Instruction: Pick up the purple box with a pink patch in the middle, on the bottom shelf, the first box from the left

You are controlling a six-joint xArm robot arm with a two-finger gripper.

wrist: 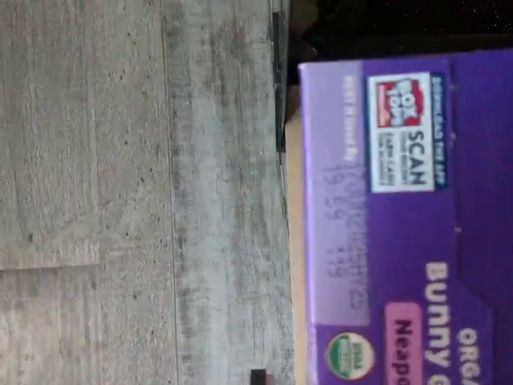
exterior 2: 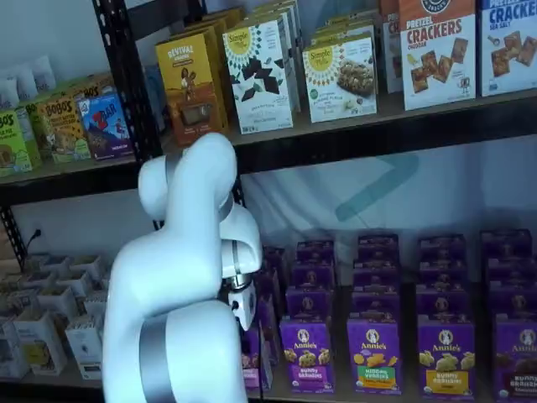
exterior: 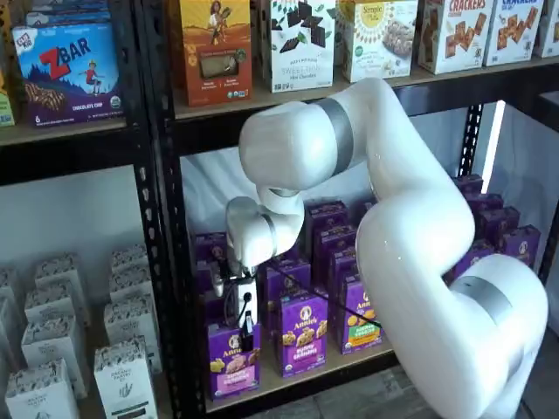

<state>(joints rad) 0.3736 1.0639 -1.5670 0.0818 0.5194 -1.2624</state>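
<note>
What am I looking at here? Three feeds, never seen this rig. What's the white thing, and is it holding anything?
The white thing is a jointed robot arm that takes boxes from store shelves. Two feeds are fixed cameras facing the shelves; the third sits on the wrist, looking down at the top of the purple box and the floor beside it. The gripper, a white body with black fingers, is down at that purple box on the bottom shelf, first in a row of purple boxes. Whether the fingers have closed on it is not visible.
</note>
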